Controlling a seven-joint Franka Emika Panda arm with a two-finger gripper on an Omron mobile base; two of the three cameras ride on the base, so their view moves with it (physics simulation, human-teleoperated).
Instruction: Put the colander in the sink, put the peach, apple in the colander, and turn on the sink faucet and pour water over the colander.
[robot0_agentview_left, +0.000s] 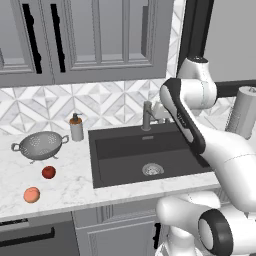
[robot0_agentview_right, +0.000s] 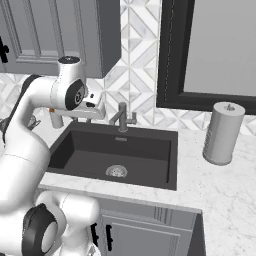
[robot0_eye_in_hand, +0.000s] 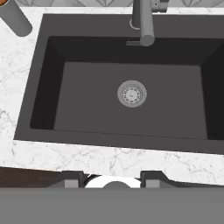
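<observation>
The first step, getting the colander into the sink, looks not yet begun. The round silver perforated metal colander (robot0_agentview_left: 40, 145) with two loop handles sits on the white marble counter (robot0_agentview_left: 70, 185), well off to the gripper's left, with the small dark red apple (robot0_agentview_left: 48, 172) and the pale orange-pink peach (robot0_agentview_left: 32, 195) lying on the same counter in front of it, nearer the counter's front edge. None of the three is touched.

The two-finger gripper (robot0_eye_in_hand: 111, 177) hangs high above the large rectangular dark grey sink (robot0_eye_in_hand: 43, 87), looking straight down into it. The basin holds nothing; its round silver drain (robot0_eye_in_hand: 132, 93) lies directly below and a little ahead of the fingertips. The short upright dark grey faucet (robot0_eye_in_hand: 146, 22) stands beyond the drain at the sink's back edge, and no water runs from it. A small grey soap pump bottle (robot0_agentview_left: 76, 128) stands between the sink and the colander, off to the gripper's left.

The dark fingertips (robot0_eye_in_hand: 72, 178) stand partly apart with nothing between them, so the gripper is empty and moderately open.

The next move probably calls for swinging the arm left over the counter, lowering onto the colander's rim or a handle, and closing there before carrying it back over the basin.

No brand, label or readable writing shows anywhere.
</observation>
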